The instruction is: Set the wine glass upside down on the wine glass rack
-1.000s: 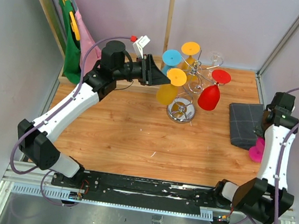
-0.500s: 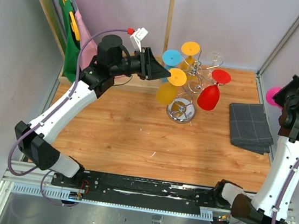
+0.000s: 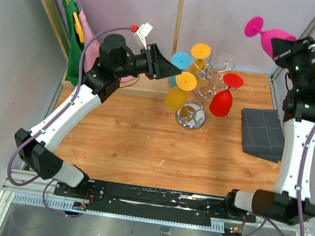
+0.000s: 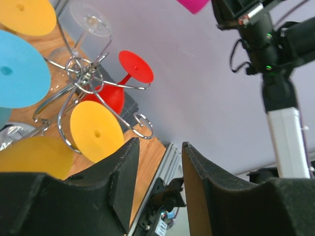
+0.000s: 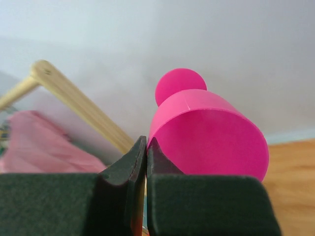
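Now your right pincer (image 3: 279, 51), pinching the pink wine glass (image 3: 269, 35) by its rim, has hoisted it high above the desk (image 3: 144, 133), right of the wine glass rack (image 3: 191, 118), so hanging comes next.

The left arm (image 3: 72, 113) and the right arm (image 3: 295, 146) rose from a black base rail (image 3: 153, 198). Each wore smooth white shells between chunky black joints. A lilac cable (image 3: 84, 63) looped along each arm, and a small red-and-white plug (image 3: 140, 31) stuck out at each wrist. The left gripper (image 4: 160, 145) had matt black, wedge-shaped fingers (image 4: 123, 172). A green light (image 4: 268, 65) glowed on the right arm's black housing.
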Tool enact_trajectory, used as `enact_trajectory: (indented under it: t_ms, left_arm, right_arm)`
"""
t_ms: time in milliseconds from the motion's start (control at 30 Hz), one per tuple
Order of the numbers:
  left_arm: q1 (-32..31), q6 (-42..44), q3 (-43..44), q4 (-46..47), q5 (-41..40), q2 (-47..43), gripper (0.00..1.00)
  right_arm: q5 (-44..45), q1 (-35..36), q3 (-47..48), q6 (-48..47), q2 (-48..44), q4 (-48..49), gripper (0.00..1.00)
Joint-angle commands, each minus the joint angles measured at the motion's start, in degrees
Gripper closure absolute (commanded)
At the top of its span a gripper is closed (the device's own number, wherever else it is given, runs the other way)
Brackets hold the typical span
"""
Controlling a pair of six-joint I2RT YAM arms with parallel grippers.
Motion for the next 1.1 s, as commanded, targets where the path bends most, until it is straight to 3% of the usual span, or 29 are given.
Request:
enact_trajectory:
  t_ms: [0, 300, 500, 700, 867, 1067]
  left_arm:
    - [0.2, -2.9, 2.4, 5.1, 0.6, -0.3, 0.55]
    - [3.9, -14.2, -0.4, 20.5, 8.3, 0.0, 0.54]
    - [5.1, -29.5, -0.9, 40.6, 14.2, 2.8, 0.54]
    - [5.4, -45.7, 0.8, 60.5, 16.4, 7.7, 0.53]
    - [6.6, -65.1, 4.6, 83.4, 14.7, 13.5, 0.53]
    - [9.5, -75.9, 5.7, 94.4, 9.6, 16.8, 0.53]
  right_arm:
    - [-15.2, 0.9, -0.3, 18.8, 5.7, 29.8, 0.99]
    - [-24.3, 2.7, 8.8, 56.3, 23.9, 74.0, 0.99]
    - [-23.6, 5.7, 18.4, 74.0, 33.6, 91.2, 0.99]
    - [-25.2, 8.4, 17.8, 78.0, 34.5, 95.7, 0.99]
    - [-28.0, 10.7, 15.4, 78.1, 33.0, 96.6, 0.99]
    - [-31.1, 14.1, 13.3, 76.8, 30.6, 97.0, 0.99]
